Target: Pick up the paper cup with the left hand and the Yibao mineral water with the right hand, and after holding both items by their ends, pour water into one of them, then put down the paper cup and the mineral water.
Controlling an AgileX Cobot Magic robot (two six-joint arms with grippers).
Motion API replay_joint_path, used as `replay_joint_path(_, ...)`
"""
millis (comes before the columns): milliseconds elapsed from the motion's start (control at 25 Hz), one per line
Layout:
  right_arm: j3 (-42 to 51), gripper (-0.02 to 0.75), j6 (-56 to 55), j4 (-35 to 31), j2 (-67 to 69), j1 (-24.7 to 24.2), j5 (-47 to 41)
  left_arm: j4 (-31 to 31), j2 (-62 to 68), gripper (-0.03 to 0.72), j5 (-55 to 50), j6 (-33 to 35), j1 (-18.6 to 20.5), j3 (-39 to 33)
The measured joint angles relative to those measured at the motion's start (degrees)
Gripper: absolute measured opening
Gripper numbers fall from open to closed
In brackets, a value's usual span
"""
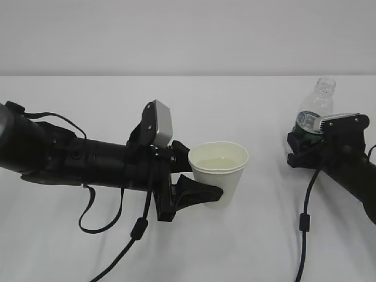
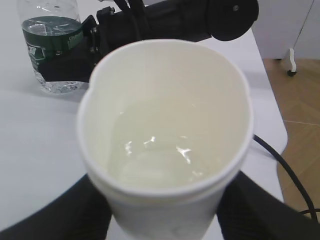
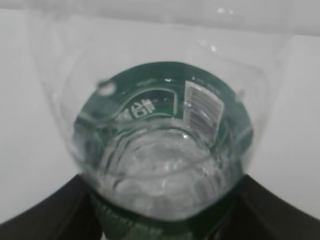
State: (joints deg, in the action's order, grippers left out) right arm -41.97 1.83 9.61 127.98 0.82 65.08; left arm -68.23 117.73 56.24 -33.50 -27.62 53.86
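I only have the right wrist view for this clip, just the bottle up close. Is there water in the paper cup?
Observer: Yes. The left wrist view shows the paper cup holding clear water, well below its rim.
Operator: Is the left gripper on the cup?
Observer: Yes, the left gripper clasps the cup's lower half.
Operator: Is my bottle upright?
Observer: Yes. The Yibao mineral water stands upright in the right gripper, with no cap on it.
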Motion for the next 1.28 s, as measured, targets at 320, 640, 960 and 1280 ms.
replay_joint_path(320,-0.23,0.444,0.00,0.38,1.10,0.00,2.00,-0.04,0.00,0.430,-0.33,0.00,0.00,0.00)
replay_joint_path(640,-0.36,0.444,0.00,1.96,1.22,-0.09,2.00,-0.13,0.00,0.430,-0.33,0.00,0.00,0.00)
replay_joint_path(960,-0.49,0.564,-0.10,5.68,1.44,-0.09,1.87,-0.13,0.00,0.430,-0.41,0.00,0.00,0.00)
replay_joint_path(1280,0.37,0.604,-0.43,6.27,1.54,-0.09,1.40,-0.13,0.00,0.430,-0.80,0.00,0.00,0.00)
